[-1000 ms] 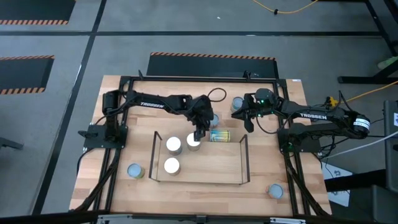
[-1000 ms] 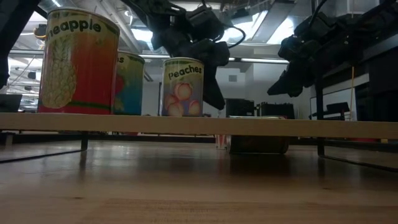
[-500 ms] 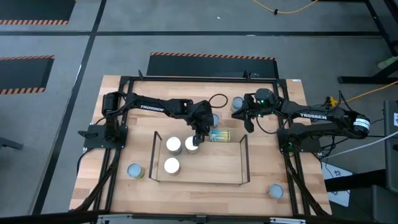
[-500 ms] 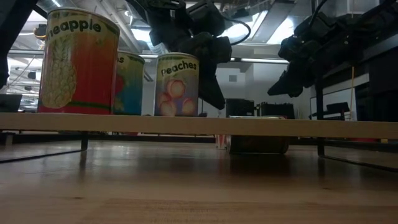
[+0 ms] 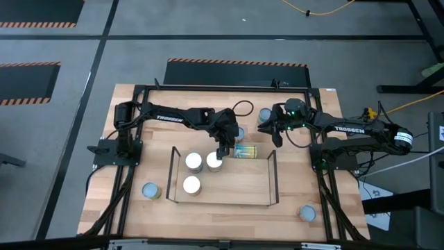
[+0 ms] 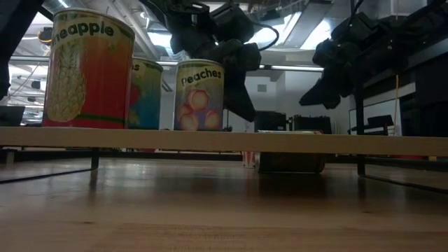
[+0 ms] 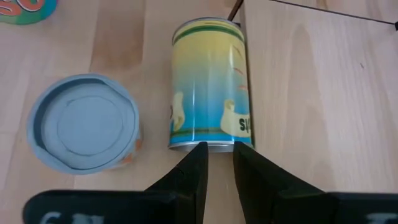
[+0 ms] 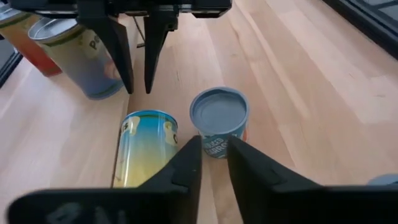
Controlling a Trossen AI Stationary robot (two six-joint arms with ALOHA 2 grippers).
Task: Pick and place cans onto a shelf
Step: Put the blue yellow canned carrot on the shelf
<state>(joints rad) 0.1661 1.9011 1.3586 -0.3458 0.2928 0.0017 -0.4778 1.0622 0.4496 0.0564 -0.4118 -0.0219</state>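
Three cans stand upright on the shelf: pineapple, one behind it, and peaches at the far edge. My left gripper hangs narrowly open and empty just right of the peaches can, above the shelf's far edge. Below its fingers a teal-yellow can lies on its side on the table along that edge, next to an upright pale-blue-topped can. My right gripper, narrowly open and empty, points at these two cans from the right. My left gripper stands with one finger close against the peaches can's right side. I cannot tell whether it touches the can. My right gripper touches nothing.
Another upright can stands beside my right arm at the table's far side. Single cans stand near the front left and front right. Black wire frames rise at both shelf ends.
The peaches can has slid a little toward the table's left along the shelf and turned about its upright axis, so its label faces differently. It has stood still for the last half second.
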